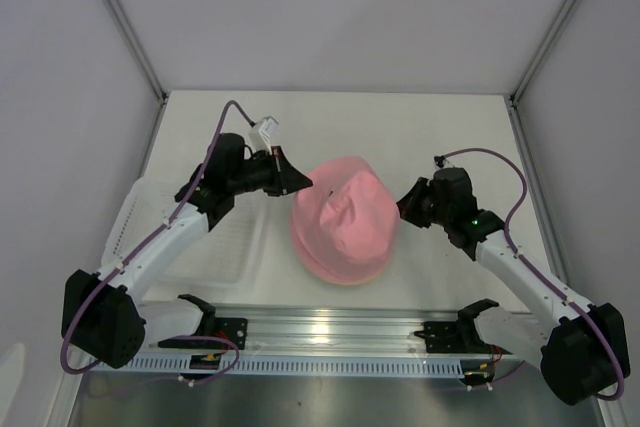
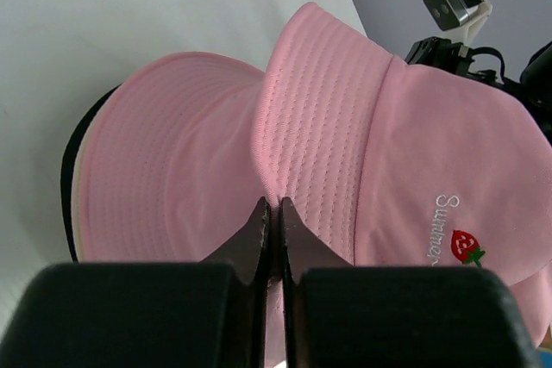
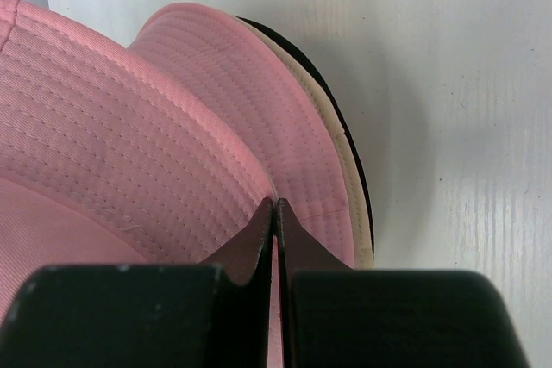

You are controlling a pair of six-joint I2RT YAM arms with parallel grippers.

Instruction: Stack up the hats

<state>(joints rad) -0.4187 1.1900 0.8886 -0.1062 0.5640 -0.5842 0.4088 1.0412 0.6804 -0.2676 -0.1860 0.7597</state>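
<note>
We see the black hat (image 3: 304,71) and the beige hat (image 3: 345,161) only as thin rims at the bottom of the stack, their crowns hidden. The embroidered word (image 2: 444,226) on the top pink hat (image 2: 414,152) looks like 'Summer'. The left arm (image 1: 165,237) covers part of the white basket (image 1: 135,209).

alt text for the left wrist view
The left gripper pinches the brim of the top pink hat, which has a small embroidered strawberry. Beneath it show a second pink hat, then thin edges of a beige hat and a black hat.
</note>
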